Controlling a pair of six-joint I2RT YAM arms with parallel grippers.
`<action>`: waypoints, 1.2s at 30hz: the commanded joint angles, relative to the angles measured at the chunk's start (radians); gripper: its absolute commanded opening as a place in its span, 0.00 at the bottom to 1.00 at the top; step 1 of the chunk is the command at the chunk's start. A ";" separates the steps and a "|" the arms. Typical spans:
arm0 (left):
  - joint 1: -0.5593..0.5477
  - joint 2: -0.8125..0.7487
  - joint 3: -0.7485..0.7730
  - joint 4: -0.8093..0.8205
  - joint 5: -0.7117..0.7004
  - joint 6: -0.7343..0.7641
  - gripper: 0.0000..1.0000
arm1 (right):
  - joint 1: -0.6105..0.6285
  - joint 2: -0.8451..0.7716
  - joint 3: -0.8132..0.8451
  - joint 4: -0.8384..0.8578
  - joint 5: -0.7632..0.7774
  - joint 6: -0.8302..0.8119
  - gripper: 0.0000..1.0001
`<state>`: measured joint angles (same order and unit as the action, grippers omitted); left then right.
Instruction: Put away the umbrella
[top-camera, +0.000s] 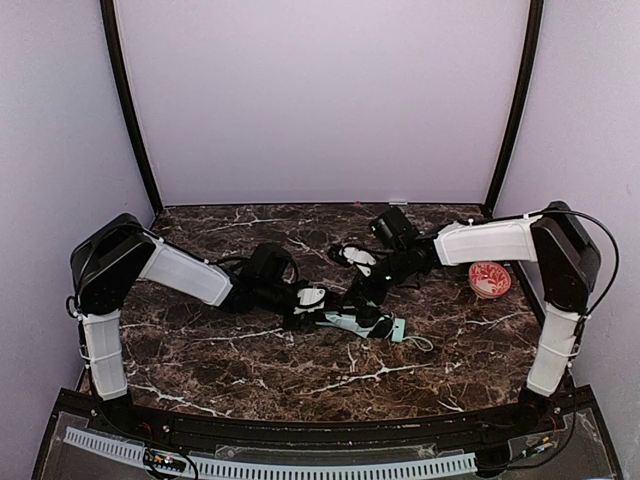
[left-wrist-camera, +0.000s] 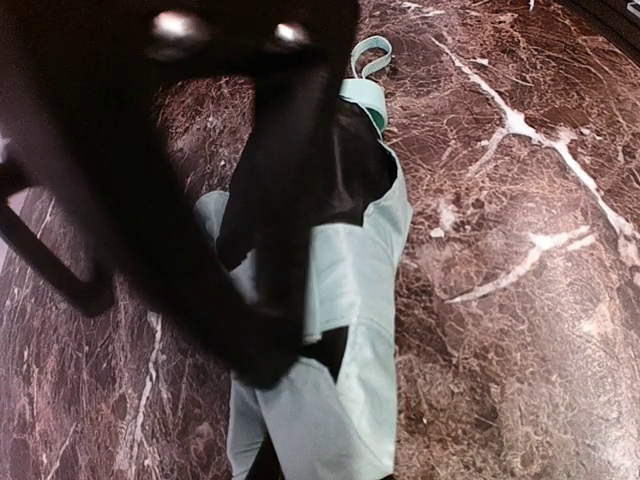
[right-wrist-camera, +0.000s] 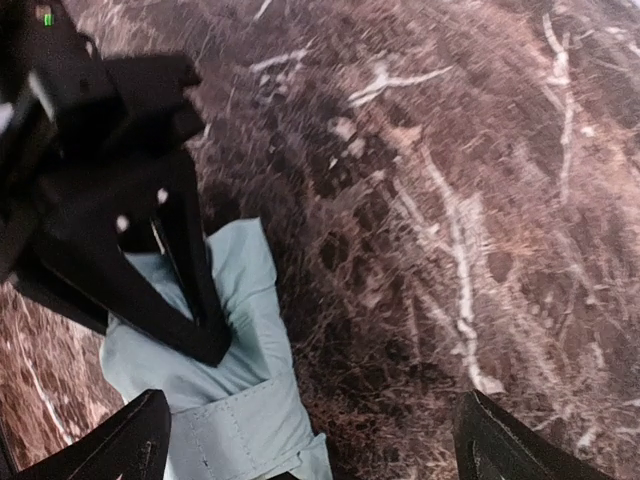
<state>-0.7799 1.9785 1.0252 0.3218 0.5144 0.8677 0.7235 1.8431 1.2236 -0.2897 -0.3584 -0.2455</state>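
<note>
The umbrella (top-camera: 352, 322) lies folded in the middle of the marble table, its mint handle (top-camera: 397, 330) and thin cord (top-camera: 421, 343) pointing right. In the left wrist view its mint fabric (left-wrist-camera: 355, 290) shows black underside patches, with the handle (left-wrist-camera: 364, 97) at the far end. My left gripper (top-camera: 312, 298) shows in the right wrist view (right-wrist-camera: 205, 340), tips together, pressed into the creased fabric near the umbrella's end. My right gripper (right-wrist-camera: 315, 430) is open wide just above the umbrella. Its left finger is over the fabric strap (right-wrist-camera: 235, 435) and its right finger over bare marble.
An orange-and-white patterned bowl (top-camera: 489, 279) stands at the right, near the right arm. A blurred black gripper part (left-wrist-camera: 250, 250) hangs close over the umbrella in the left wrist view. Purple walls close in the back and both sides.
</note>
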 joint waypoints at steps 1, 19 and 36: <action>0.007 0.067 -0.074 -0.260 -0.132 0.008 0.00 | 0.008 0.056 0.044 -0.143 -0.104 -0.167 0.98; 0.007 0.069 -0.077 -0.259 -0.132 0.014 0.00 | 0.065 -0.024 -0.011 -0.271 -0.176 -0.288 0.96; 0.007 0.071 -0.073 -0.266 -0.128 0.022 0.01 | 0.069 0.121 0.057 -0.129 0.030 -0.140 0.79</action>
<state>-0.7845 1.9709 1.0138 0.3252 0.5079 0.9043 0.7849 1.9522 1.2743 -0.4637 -0.3786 -0.4458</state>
